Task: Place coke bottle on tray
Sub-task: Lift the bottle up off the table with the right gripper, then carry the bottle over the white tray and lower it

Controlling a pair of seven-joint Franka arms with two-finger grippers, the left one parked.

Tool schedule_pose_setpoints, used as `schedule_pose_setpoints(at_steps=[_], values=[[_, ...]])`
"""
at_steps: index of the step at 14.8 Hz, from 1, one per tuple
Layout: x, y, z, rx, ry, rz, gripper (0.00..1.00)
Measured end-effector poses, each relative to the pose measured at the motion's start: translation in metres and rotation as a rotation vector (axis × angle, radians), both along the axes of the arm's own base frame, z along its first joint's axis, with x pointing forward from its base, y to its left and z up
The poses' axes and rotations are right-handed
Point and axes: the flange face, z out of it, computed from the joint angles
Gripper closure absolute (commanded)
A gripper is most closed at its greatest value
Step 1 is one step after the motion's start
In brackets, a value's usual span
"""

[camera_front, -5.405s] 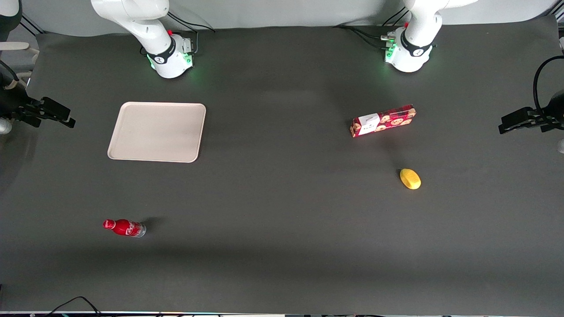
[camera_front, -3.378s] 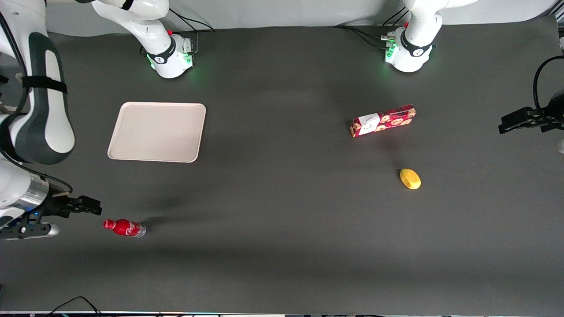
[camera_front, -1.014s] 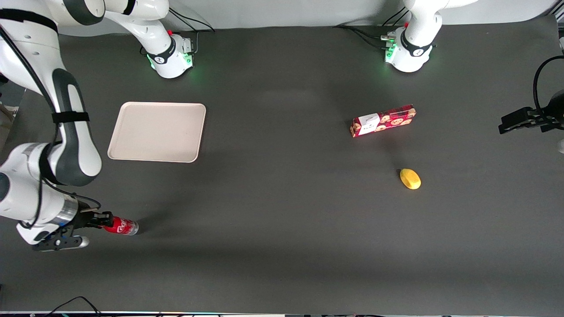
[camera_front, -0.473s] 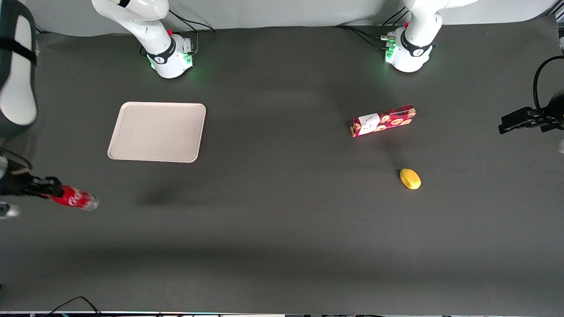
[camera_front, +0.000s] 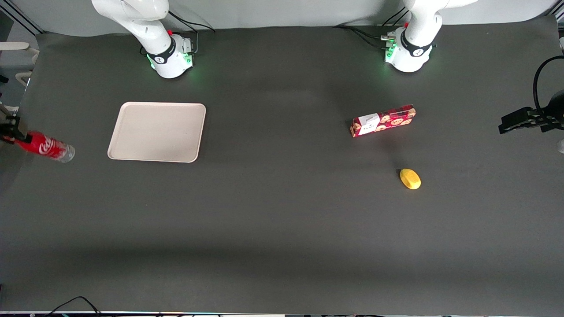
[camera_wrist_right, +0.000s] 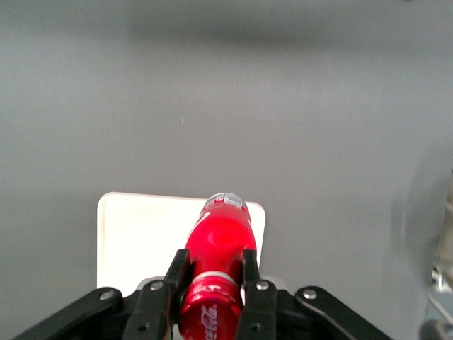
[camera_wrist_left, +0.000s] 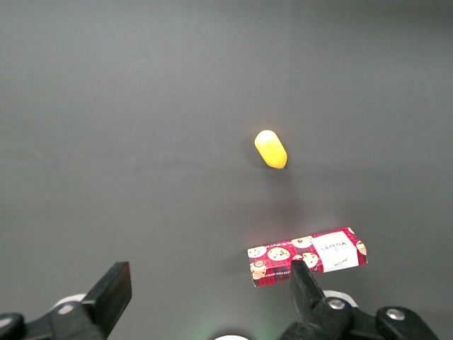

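Gripper [camera_wrist_right: 210, 283] was clamped on the coke bottle [camera_front: 46, 147], carried clear of the surface near the tray [camera_front: 157, 132]; the transfer seemed underway, next needing travel over the tray, then lowering.

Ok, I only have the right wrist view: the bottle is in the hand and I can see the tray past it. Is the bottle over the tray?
Observer: No. From the front, the hand is shut on the bottle and holds it beside the tray, not over it, out toward the working arm's end of the table.
Operator: Anything else on the table to watch for?
Observer: A cookie box and a small yellow object. Both lie toward the parked arm's end, well clear of the tray.
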Motion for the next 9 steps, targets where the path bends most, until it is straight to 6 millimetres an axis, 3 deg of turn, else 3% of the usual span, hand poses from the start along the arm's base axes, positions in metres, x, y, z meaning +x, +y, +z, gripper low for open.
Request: schedule_pose_setpoints(at_steps=[1,3,9], values=[[-0.012,0.001,0.001,0.002,0.016,-0.002,1.0],[-0.042,-0.004,-0.016,0.004,0.042,-0.014,1.0],[-0.115,-0.031,-0.108,0.027,0.008,-0.057,1.0]])
